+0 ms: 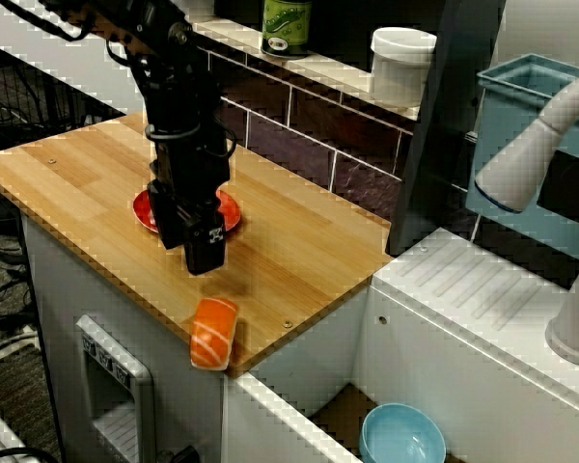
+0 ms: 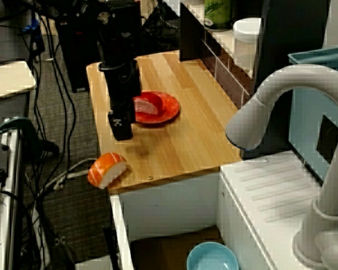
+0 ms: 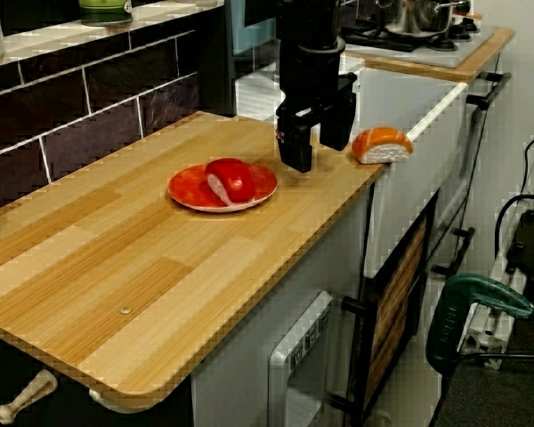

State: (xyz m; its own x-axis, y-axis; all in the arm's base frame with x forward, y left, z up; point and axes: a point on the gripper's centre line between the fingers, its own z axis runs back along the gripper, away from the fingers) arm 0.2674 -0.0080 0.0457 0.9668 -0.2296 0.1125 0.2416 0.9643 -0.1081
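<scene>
Black claw (image 3: 316, 157) open, empty, beside round red plate (image 3: 182, 194); orange toy salmon nigiri (image 3: 382, 144) farther out. Approach step, I reckon: next, centre over nigiri.

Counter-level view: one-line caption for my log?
Black gripper, open and empty, hangs over the wooden counter between a red round plate bearing red-topped sushi and an orange salmon sushi at the edge.

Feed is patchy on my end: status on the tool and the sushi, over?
Tool open, empty, low over the counter. Salmon sushi lies at the counter's edge, apart from tool. Red sushi on the red plate, other side. Nothing in between.
</scene>
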